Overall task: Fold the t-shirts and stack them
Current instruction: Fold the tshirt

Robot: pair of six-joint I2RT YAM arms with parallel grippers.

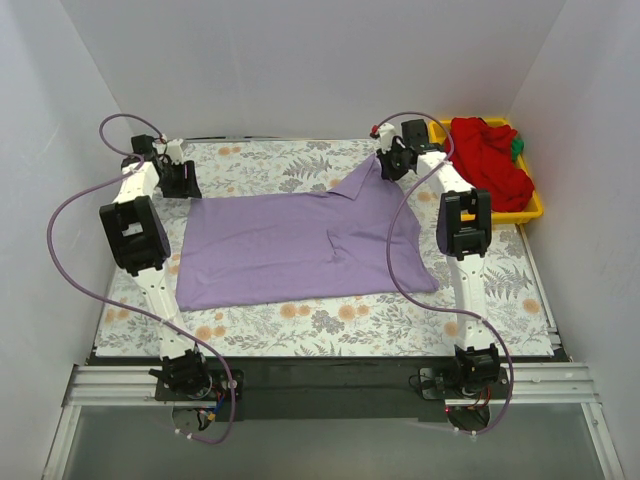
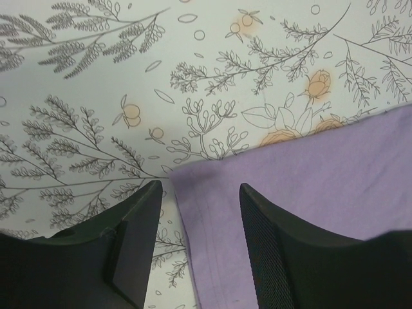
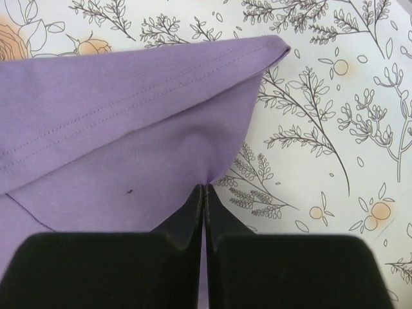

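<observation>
The lavender t-shirt (image 1: 300, 245) lies spread across the middle of the floral cloth (image 1: 350, 320), mostly flat, with its far right corner drawn up into a peak. Your right gripper (image 3: 205, 190) is clenched on that corner. Its fingers meet with the purple fabric pinched between them, and a hemmed edge folds over just beyond the tips. Your left gripper (image 2: 199, 193) is released, jaws spread, at the shirt's far left corner, with one finger over the purple cloth and the other over the bare floral print. At the far right of the table, beside the floral cloth, a yellow tray (image 1: 537, 208) holds a bunched red t-shirt (image 1: 490, 160). A scrap of green cloth (image 1: 517, 148) shows at its far side — probably another shirt, though too little shows for you to be sure.
</observation>
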